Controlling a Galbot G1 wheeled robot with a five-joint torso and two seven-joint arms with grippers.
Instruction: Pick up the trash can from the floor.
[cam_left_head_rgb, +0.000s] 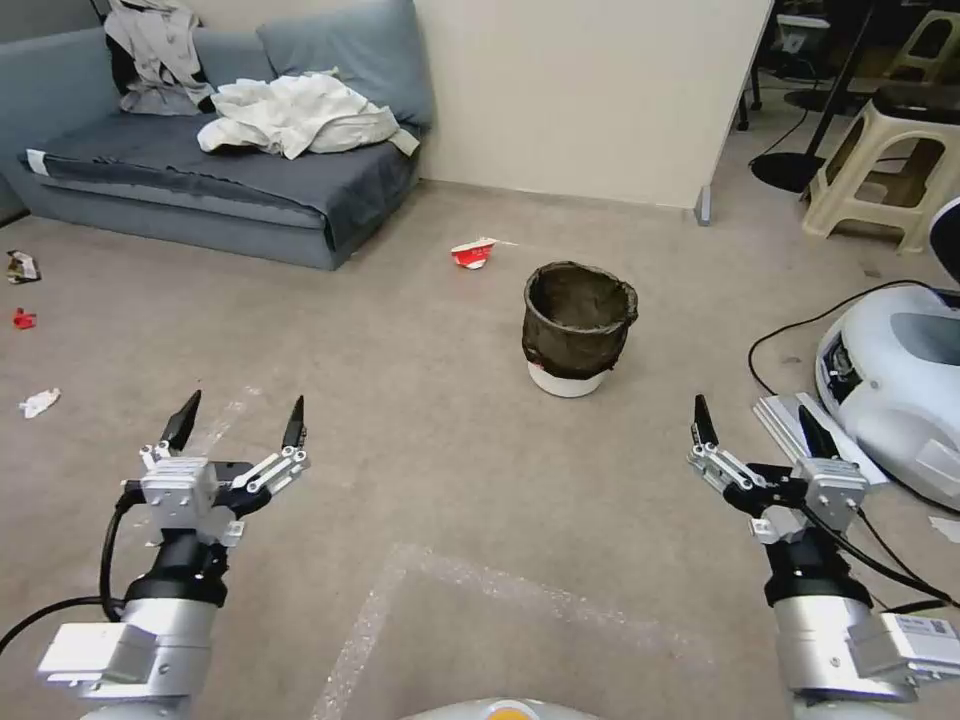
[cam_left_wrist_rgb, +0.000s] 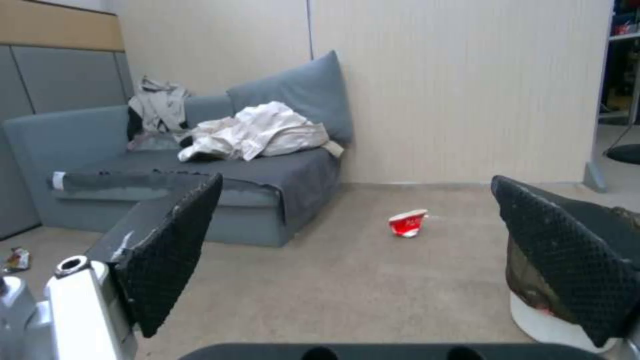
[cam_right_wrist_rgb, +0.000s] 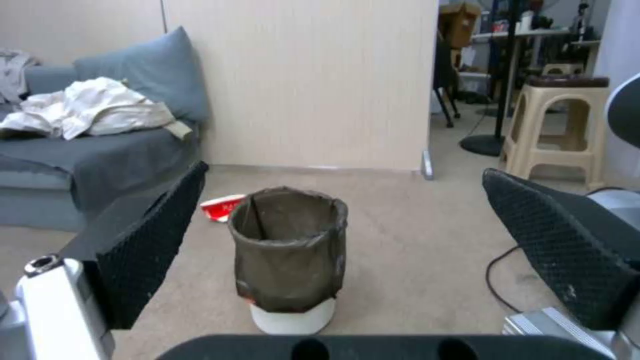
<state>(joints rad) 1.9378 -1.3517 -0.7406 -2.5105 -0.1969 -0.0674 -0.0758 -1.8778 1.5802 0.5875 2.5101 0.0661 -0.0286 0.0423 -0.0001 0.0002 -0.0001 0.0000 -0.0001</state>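
The trash can (cam_left_head_rgb: 577, 330) stands upright on the floor (cam_left_head_rgb: 420, 450) ahead of me, a small white bin with a dark liner pulled over its rim and sides. It appears again in the right wrist view (cam_right_wrist_rgb: 289, 255), and in the left wrist view its white base (cam_left_wrist_rgb: 543, 322) shows partly behind a finger. My left gripper (cam_left_head_rgb: 240, 418) hovers open over the carpet, well short and left of the can. On the other side my right gripper (cam_left_head_rgb: 760, 425) is open too, short and right of it. Nothing is held between either pair of fingers.
A crushed red-and-white paper cup (cam_left_head_rgb: 473, 252) lies beyond the can. A grey sofa (cam_left_head_rgb: 230, 190) with clothes stands at the back left, a wall panel (cam_left_head_rgb: 590, 100) behind. A white robot base (cam_left_head_rgb: 895, 390) with a black cable (cam_left_head_rgb: 790, 330) sits right. Beige stools (cam_left_head_rgb: 885, 170) stand farther off. Scraps (cam_left_head_rgb: 38, 402) litter the left floor.
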